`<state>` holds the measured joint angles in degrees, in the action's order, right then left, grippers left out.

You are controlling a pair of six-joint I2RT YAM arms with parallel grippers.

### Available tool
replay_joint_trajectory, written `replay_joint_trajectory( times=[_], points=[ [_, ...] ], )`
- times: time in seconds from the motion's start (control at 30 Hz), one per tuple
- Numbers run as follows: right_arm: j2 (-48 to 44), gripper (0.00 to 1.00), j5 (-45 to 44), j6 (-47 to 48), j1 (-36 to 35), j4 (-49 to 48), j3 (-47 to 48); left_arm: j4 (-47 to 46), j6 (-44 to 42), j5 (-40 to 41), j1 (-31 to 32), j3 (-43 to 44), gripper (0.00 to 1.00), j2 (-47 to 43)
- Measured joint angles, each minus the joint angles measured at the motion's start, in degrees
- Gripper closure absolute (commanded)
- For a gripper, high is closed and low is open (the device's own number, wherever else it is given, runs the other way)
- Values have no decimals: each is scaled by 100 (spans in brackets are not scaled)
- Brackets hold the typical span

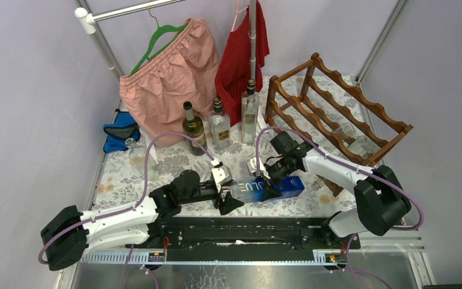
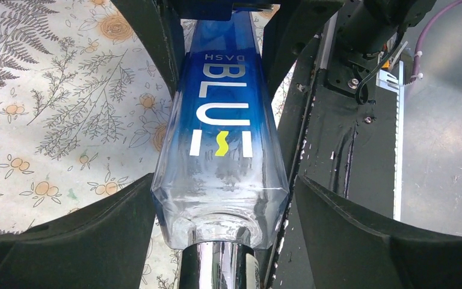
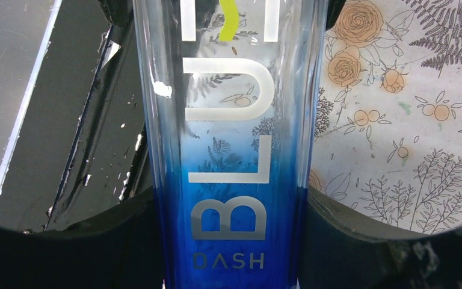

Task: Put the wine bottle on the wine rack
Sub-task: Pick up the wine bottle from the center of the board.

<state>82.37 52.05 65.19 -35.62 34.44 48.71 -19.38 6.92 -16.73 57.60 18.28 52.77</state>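
A blue-and-clear bottle marked "BLU DASH" lies on its side near the table's front edge, neck pointing left. My right gripper is shut on its blue lower body; in the right wrist view both fingers press its sides. My left gripper is open around the bottle's clear shoulder, with a narrow gap showing at the right finger. The reddish-brown wine rack stands at the back right, behind my right arm. I cannot tell whether the bottle rests on the cloth.
A dark wine bottle and two clear bottles stand upright at the back centre. Pink shorts and a red garment hang behind them. A blue bag lies at the back left. The black base rail runs along the front.
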Motion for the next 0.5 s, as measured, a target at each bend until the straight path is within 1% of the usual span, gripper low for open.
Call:
replay_joint_trajectory(
  times=[0.17,0.23,0.5],
  points=[
    [13,100,-4,-15,-2,17,0,-7,-17,-4,0,-11,23,2],
    [20,100,-4,-17,-2,22,0,-28,-4,-39,0,-11,25,48],
    [42,100,-9,-37,-46,48,0,-66,142,-133,0,-26,22,435]
  ],
)
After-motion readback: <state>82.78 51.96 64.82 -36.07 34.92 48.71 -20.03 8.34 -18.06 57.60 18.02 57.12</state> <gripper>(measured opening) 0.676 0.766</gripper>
